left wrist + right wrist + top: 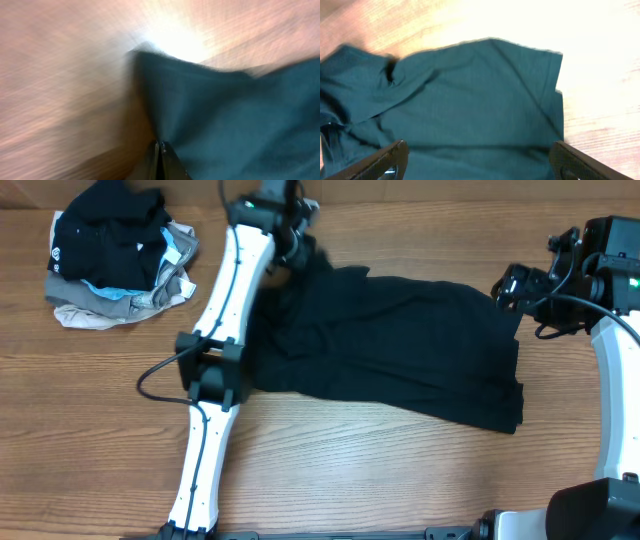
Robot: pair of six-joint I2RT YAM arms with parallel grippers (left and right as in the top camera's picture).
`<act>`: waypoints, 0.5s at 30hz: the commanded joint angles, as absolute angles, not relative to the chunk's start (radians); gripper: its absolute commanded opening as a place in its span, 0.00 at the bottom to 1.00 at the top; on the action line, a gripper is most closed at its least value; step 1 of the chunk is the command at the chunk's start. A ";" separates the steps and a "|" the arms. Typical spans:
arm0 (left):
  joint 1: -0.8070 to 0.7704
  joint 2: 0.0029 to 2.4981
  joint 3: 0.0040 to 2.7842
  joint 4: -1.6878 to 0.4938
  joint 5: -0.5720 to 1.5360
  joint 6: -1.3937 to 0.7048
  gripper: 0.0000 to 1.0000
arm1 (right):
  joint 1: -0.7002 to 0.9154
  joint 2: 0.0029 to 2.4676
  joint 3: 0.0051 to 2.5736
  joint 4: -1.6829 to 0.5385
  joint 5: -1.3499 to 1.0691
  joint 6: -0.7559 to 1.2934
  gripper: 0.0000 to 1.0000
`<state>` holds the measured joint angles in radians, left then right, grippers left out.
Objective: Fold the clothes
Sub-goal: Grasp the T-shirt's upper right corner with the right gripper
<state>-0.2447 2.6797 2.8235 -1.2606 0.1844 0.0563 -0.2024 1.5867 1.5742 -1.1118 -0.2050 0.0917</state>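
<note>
Right, the black T-shirt (400, 350) is lying spread across the middle of the bench (350, 470), long side running left to right. It is rumpled and creased on its left half and flatter towards the right edge. The left arm (225, 330) reaches away across the bench to the shirt's far left corner. In the wrist view, blurred as it is, the left fingers (166, 162) are pressed tight together with the shirt's edge pinched between them, and dark cloth fans out from the tips over the wood.

Over on the other side, the right arm (610, 350) sits by the shirt's far right corner. The right fingers (577, 162) stand wide apart, one at each side of the wrist view. They grip nothing, and the shirt's sleeve and hem are laid out beyond them. They do not touch the cloth.

Up in the far left corner of the bench sits a pile of other clothes (115, 265), black, grey, light blue and beige, well apart from the shirt.
</note>
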 commanded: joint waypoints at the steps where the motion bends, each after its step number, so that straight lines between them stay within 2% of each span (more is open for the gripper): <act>1: -0.217 2.547 2.913 -1.260 0.165 0.011 0.04 | -0.200 1.592 1.571 -1.066 -0.202 0.081 0.94; 15: -0.217 2.514 2.922 -1.255 0.165 0.012 0.04 | -0.200 1.918 1.571 -0.836 -0.199 0.078 0.95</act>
